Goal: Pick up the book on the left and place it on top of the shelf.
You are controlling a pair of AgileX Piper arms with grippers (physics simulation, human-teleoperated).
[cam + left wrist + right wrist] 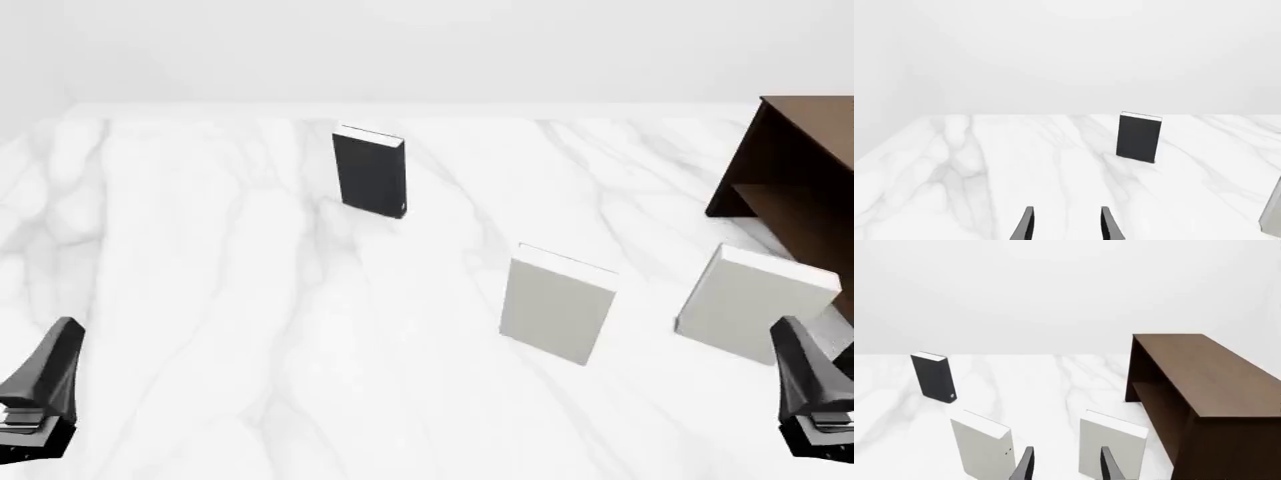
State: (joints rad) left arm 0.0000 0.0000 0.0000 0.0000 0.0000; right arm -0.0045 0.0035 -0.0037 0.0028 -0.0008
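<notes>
Left gripper (1066,226) jaws parted, holding nothing; book (1139,137) upright, well ahead, bare marble table (987,170) between. Right gripper (1066,465) likewise parted.

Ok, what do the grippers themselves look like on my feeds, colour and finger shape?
Both look alike: the left gripper and right gripper are dark grey to black with blocky bodies. In the wrist views each shows two thin, flat, blade-like fingers with lighter grey faces. No cables or markings are visible.
</notes>
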